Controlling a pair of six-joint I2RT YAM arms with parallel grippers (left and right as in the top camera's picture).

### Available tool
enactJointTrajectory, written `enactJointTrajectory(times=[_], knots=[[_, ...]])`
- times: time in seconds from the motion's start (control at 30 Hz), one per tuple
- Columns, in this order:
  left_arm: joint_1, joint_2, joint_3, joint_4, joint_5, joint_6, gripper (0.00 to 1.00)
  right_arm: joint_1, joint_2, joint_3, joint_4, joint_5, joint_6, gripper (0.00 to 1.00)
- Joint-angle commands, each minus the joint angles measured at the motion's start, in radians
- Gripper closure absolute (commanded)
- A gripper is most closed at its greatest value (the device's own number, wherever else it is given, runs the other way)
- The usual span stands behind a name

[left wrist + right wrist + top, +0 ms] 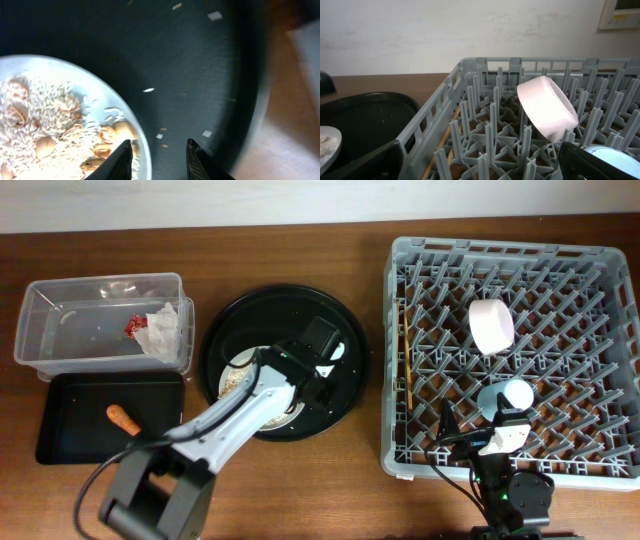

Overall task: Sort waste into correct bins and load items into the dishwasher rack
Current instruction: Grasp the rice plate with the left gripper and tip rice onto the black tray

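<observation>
A white plate (238, 367) with rice scraps (45, 112) lies in the large round black tray (340, 315). My left gripper (312, 383) is open over the plate's right rim (131, 112); in the left wrist view (159, 157) one finger is over the plate and the other over the tray. The rack (400, 455) holds the white bowl (490, 326), the light-blue cup (512, 396) and the chopsticks (404, 350). My right gripper (480, 442) is open and empty at the rack's front edge (480, 167). The clear tub (60, 305) holds the red wrapper (132, 326) and the napkin (160, 332). The black tray (70, 430) holds the orange piece (123, 418).
Small white crumbs (215, 16) lie scattered on the round tray's floor. The bowl (547, 107) leans on the rack's pegs, with the chopsticks (442, 145) along the left wall. Bare wooden table (370, 240) lies between the round tray and the rack.
</observation>
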Motion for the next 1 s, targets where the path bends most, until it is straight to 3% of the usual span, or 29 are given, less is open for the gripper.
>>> enactJointTrajectory(times=[0.0,0.1,0.13,0.2,0.27,0.3,0.33,0.37,0.4,0.43,0.53,0.63,0.67,0.97], knots=[[0.001,0.094,0.002,0.003,-0.122,-0.069,0.66,-0.005,-0.006,-0.007,-0.003,-0.009,-0.006,0.02],[0.000,0.163,0.002,0.003,-0.121,-0.068,0.65,-0.005,-0.006,-0.007,-0.003,-0.009,-0.006,0.02],[0.000,0.183,0.002,0.003,-0.120,-0.068,0.71,-0.005,-0.006,-0.007,-0.003,-0.008,-0.006,0.02],[0.000,0.195,0.002,0.004,-0.120,-0.064,0.98,-0.005,-0.006,-0.007,-0.003,-0.009,-0.006,0.02],[0.000,0.195,0.002,0.006,-0.121,-0.064,1.00,-0.005,-0.006,-0.007,-0.003,-0.009,-0.006,0.02],[0.000,0.195,0.003,0.006,-0.121,-0.064,0.91,-0.005,-0.006,-0.007,-0.003,-0.009,-0.006,0.02],[0.000,0.195,0.011,0.004,-0.121,-0.064,0.61,-0.005,-0.006,-0.007,-0.003,-0.009,-0.006,0.02],[0.000,0.195,0.018,-0.001,-0.121,-0.064,0.57,-0.005,-0.006,-0.007,-0.003,-0.009,-0.006,0.02],[0.000,0.195,0.031,-0.010,-0.121,-0.064,0.45,-0.005,-0.006,-0.007,-0.003,-0.008,-0.006,0.02],[0.000,0.195,0.070,-0.058,-0.122,-0.058,0.38,-0.005,-0.006,-0.007,-0.003,-0.009,-0.006,0.02],[0.000,0.195,0.148,-0.129,-0.125,-0.049,0.36,-0.005,-0.006,-0.007,-0.003,-0.009,-0.006,0.02],[-0.013,0.195,0.152,-0.130,-0.126,-0.049,0.53,-0.005,-0.006,-0.007,-0.003,-0.009,-0.006,0.02],[-0.024,0.195,0.151,-0.129,-0.126,-0.049,0.69,-0.006,-0.006,-0.007,-0.003,-0.009,-0.006,0.02],[-0.056,0.276,0.111,-0.090,-0.220,-0.042,0.82,-0.005,-0.006,-0.007,-0.003,-0.008,-0.006,0.02]])
